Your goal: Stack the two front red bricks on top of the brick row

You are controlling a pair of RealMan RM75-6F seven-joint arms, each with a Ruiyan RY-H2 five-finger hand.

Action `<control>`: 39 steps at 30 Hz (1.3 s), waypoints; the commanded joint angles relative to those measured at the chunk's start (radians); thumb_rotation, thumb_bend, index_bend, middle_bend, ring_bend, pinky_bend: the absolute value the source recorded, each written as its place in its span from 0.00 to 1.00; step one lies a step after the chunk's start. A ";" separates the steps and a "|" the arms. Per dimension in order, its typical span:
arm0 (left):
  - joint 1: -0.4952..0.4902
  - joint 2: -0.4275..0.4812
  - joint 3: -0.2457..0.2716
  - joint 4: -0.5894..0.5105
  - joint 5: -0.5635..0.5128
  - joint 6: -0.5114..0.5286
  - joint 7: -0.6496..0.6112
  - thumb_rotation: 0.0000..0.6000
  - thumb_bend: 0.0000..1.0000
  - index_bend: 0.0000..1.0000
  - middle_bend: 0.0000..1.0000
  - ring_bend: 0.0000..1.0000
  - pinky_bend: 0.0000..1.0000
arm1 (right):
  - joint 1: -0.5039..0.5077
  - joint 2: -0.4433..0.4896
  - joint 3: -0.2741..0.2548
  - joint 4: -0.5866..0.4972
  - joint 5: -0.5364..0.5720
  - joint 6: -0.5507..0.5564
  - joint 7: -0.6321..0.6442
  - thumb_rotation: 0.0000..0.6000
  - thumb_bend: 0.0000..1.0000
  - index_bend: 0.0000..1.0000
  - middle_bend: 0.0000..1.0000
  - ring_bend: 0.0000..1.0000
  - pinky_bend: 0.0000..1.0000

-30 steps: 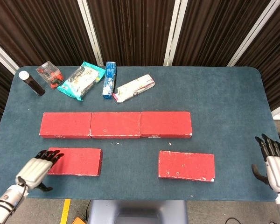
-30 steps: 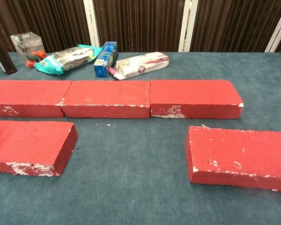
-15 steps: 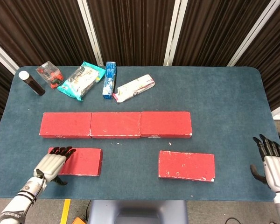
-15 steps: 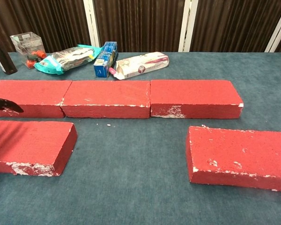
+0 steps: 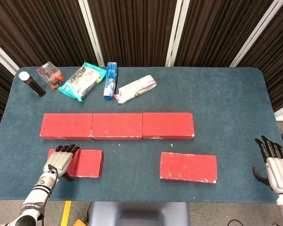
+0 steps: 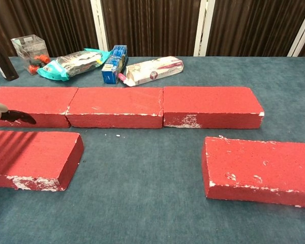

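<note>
Dark pleated curtains with pale vertical strips hang behind a blue-carpeted bench point(image 5: 226, 103). Across its middle lies a brick row point(image 5: 117, 125) of three red bricks laid end to end, touching.

At 7 o'clock of the bench, the left front brick point(image 5: 82, 162) lies flat just in front of the row. The left robot hand point(image 5: 60, 160) reaches in from the near edge, palm down, fingers spread over the brick's left end with dark fingertips point(image 5: 67, 148) at its far edge and the thumb beside its near side. It is not gripping the brick.

At 5 o'clock lies the right front brick point(image 5: 188, 167), untouched. Well apart at 4 o'clock, the right robot hand point(image 5: 273, 162) hovers at the bench edge, fingers apart, holding nothing.

Along the 11 o'clock side sit a dark bottle point(image 5: 32, 84), a clear box point(image 5: 49, 74), a teal packet point(image 5: 82, 81), a blue carton point(image 5: 110, 80) and a white pouch point(image 5: 135, 88).

The chest view shows only the left hand's fingertips above the brick's top, and nothing of the right hand.
</note>
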 commanded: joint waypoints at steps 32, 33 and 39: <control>-0.052 -0.072 0.050 0.115 -0.035 -0.007 -0.042 1.00 0.00 0.00 0.00 0.00 0.07 | 0.012 -0.004 -0.008 -0.004 0.005 -0.016 -0.010 1.00 0.47 0.08 0.00 0.00 0.00; -0.053 -0.074 0.051 0.116 -0.035 -0.003 -0.040 1.00 0.00 0.00 0.00 0.00 0.07 | 0.012 -0.004 -0.008 -0.005 0.006 -0.016 -0.010 1.00 0.47 0.08 0.00 0.00 0.00; -0.055 -0.085 0.055 0.128 -0.041 0.007 -0.038 1.00 0.00 0.00 0.00 0.00 0.08 | 0.014 -0.005 -0.008 -0.005 0.008 -0.020 -0.013 1.00 0.47 0.08 0.00 0.00 0.00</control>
